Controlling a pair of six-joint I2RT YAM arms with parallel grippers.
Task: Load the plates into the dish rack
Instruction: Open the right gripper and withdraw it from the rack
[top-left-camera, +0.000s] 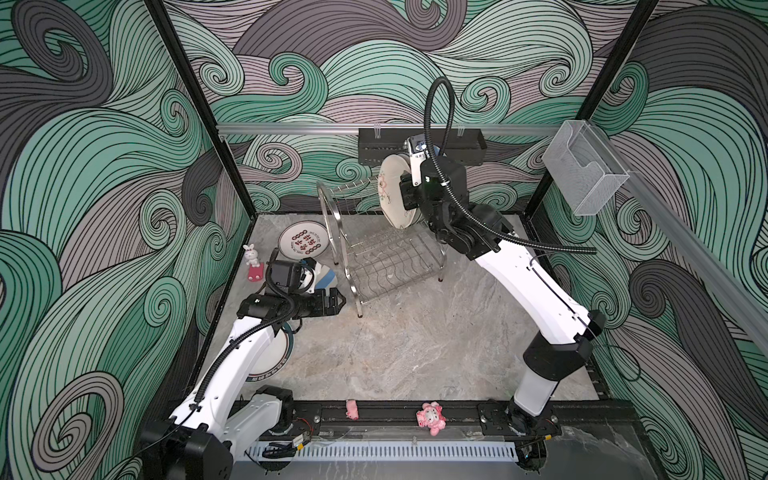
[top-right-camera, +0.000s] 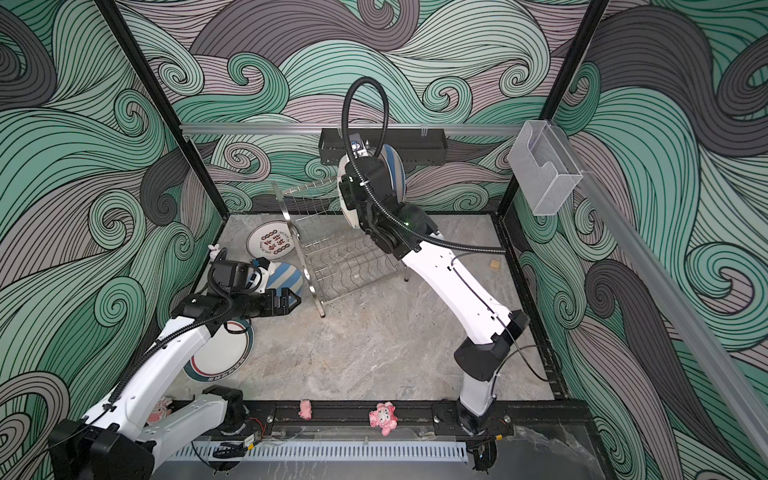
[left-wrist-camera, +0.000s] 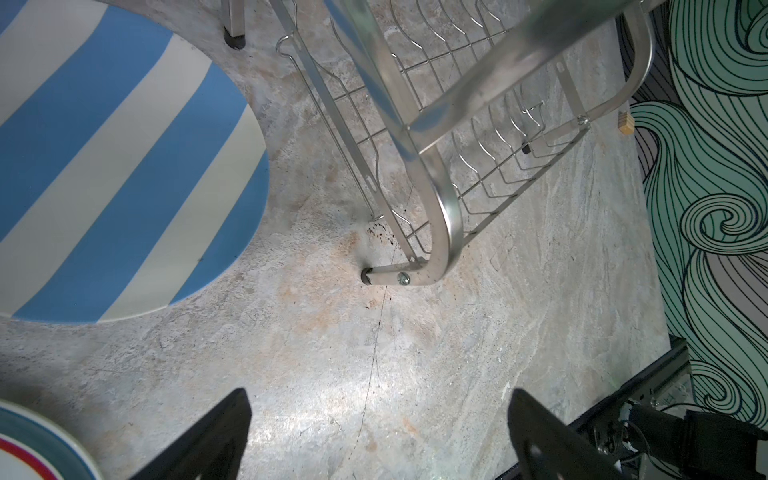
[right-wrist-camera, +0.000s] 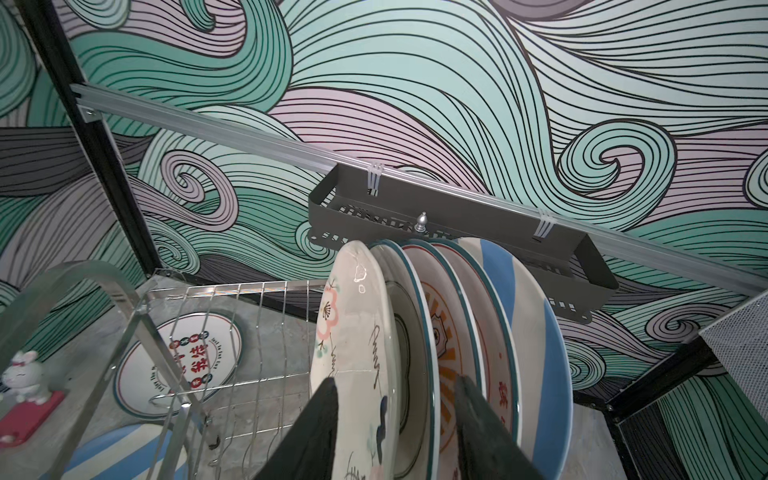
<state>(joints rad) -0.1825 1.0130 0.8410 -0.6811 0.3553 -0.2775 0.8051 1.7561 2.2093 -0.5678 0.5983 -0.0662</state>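
Left fingers (left-wrist-camera: 216, 440): spread wide, empty, above worktop (left-wrist-camera: 415, 353).
Right fingers (right-wrist-camera: 316, 424): parted around cream plate (right-wrist-camera: 353, 316).
Dish rack (top-left-camera: 386, 266): cream plate upright, upper tier's right end, four others beside.

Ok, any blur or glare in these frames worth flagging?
Left wrist view: the nearest tube of the dish rack is out of focus, the tabletop sharp. Right wrist view: the rack's near arch is smeared, and a small glare spot sits on the cream plate. Both top views: evenly lit, sharp.
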